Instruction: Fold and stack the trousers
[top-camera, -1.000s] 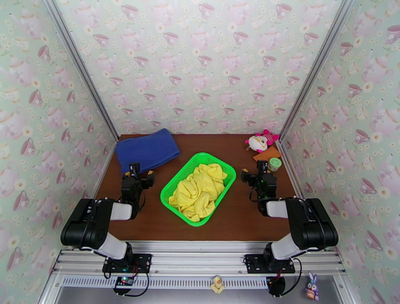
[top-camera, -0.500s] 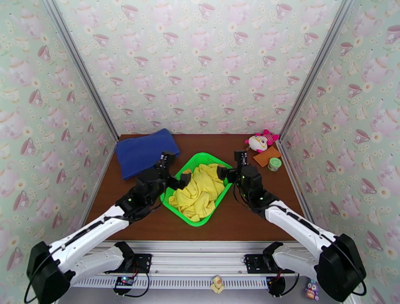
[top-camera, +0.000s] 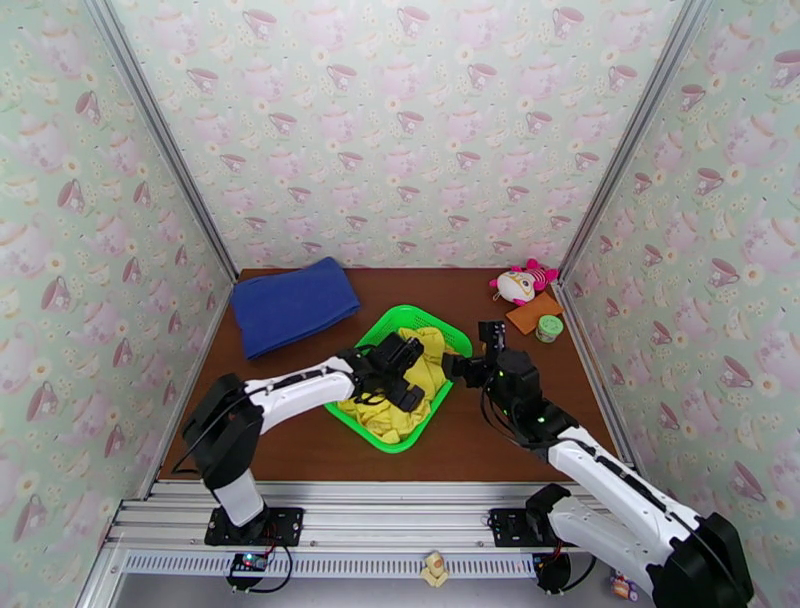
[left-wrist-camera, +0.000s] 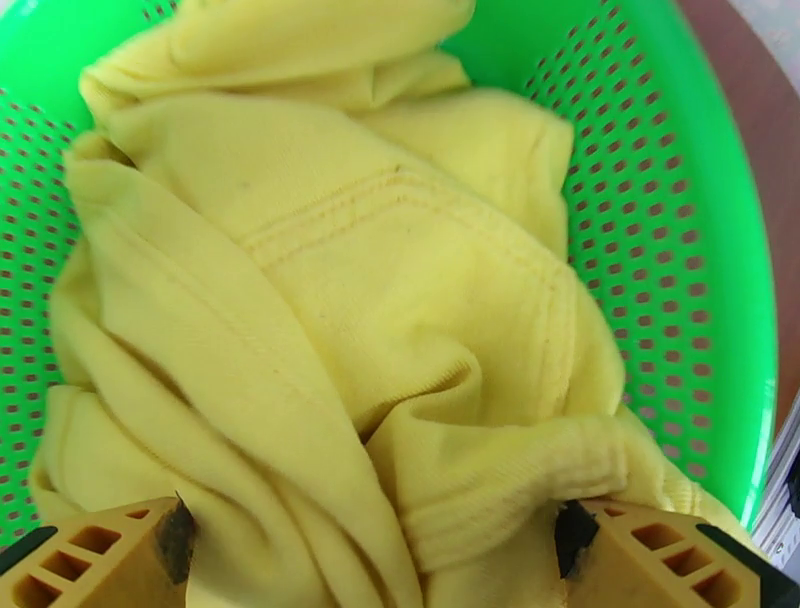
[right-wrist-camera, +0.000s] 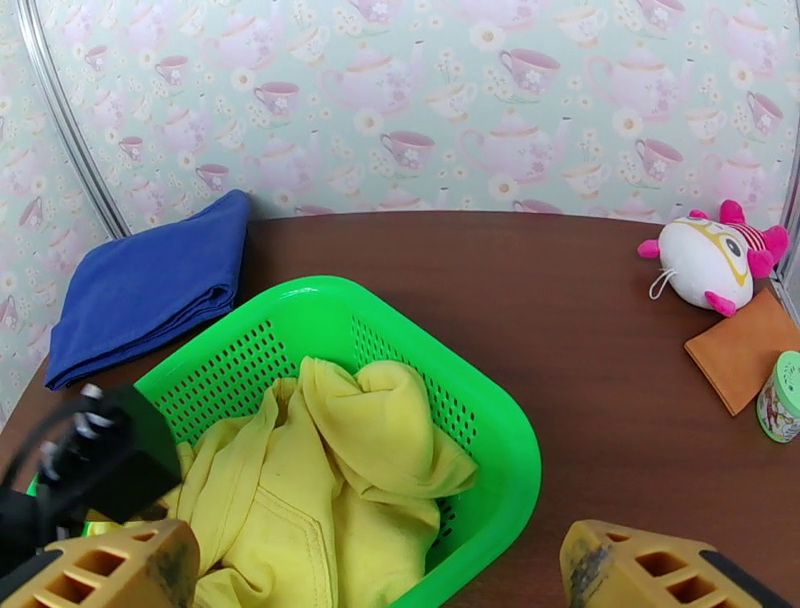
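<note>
The yellow trousers (top-camera: 398, 398) lie crumpled in a green perforated basket (top-camera: 352, 372) at mid-table. My left gripper (top-camera: 405, 370) hangs open just above the cloth, over the middle of the basket. In the left wrist view the trousers (left-wrist-camera: 380, 300) spread between its fingertips (left-wrist-camera: 100, 560), with nothing pinched. My right gripper (top-camera: 463, 366) is open beside the basket's right rim. Its wrist view looks over the trousers (right-wrist-camera: 370, 450) and the basket (right-wrist-camera: 505, 440), with the left gripper (right-wrist-camera: 100, 465) at the left.
A folded dark blue cloth (top-camera: 293, 303) lies at the back left. At the back right are a pink and white plush toy (top-camera: 522, 283), a brown square (top-camera: 532, 307) and a small green-lidded jar (top-camera: 549, 328). Patterned walls close in three sides.
Both arms have stretched forward from their folded rest. The left gripper swung right to hang over the trousers in the basket. The right gripper came in to the basket's right rim.
</note>
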